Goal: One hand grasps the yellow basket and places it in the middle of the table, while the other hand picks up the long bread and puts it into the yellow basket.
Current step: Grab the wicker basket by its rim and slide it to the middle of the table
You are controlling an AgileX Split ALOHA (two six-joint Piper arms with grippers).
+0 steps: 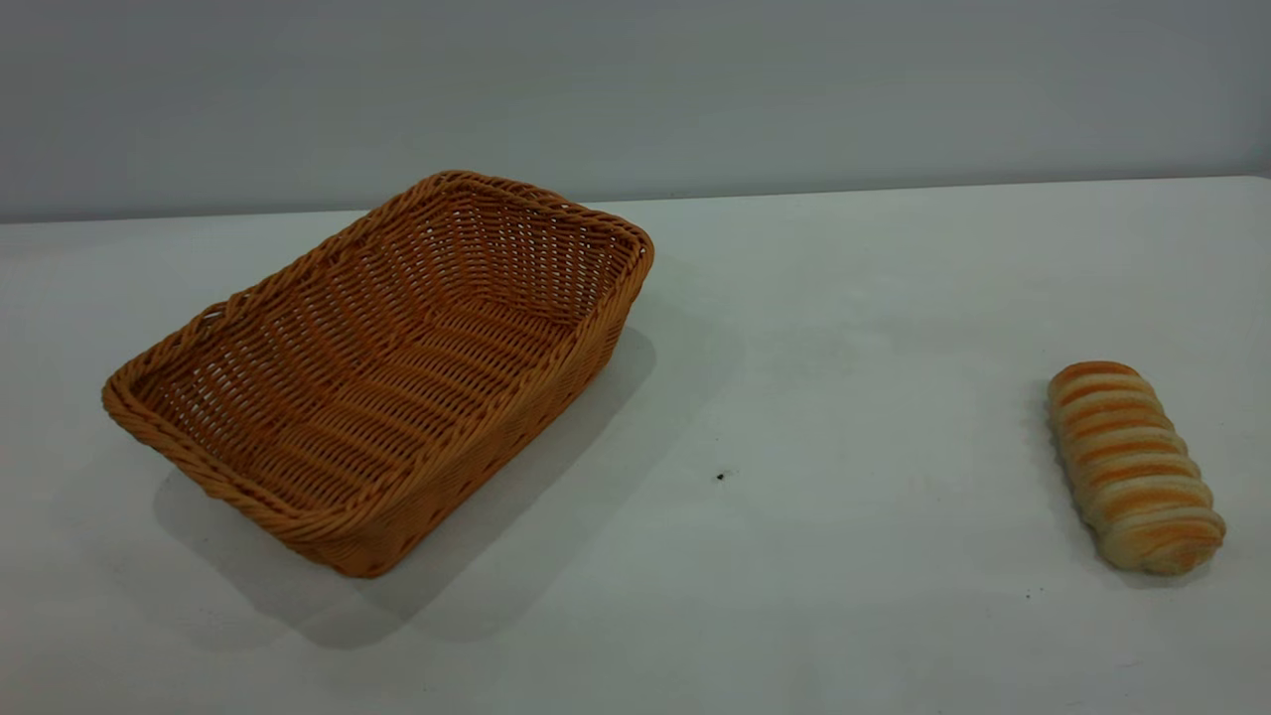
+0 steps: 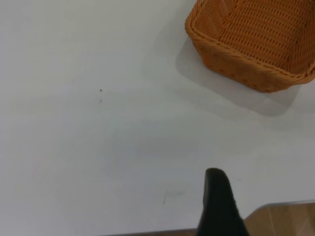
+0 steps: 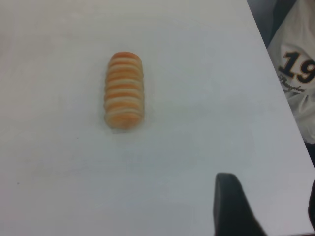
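The yellow basket [image 1: 382,367] lies empty on the left part of the white table [image 1: 794,328], set at an angle; one of its corners also shows in the left wrist view [image 2: 251,44]. The long bread [image 1: 1132,465], cream with orange stripes, rests on the right side of the table, far from the basket. Neither gripper appears in the exterior view. My left gripper [image 2: 219,206] hovers over bare table near its edge, well away from the basket. My right gripper [image 3: 268,201] is open and empty above the table, a short way from the long bread [image 3: 124,90].
A person in a white shirt with a printed number [image 3: 295,73] is beyond the table edge on the right arm's side. A brown wooden surface [image 2: 285,219] shows past the table edge by the left gripper. A small dark speck [image 1: 720,477] marks the table's middle.
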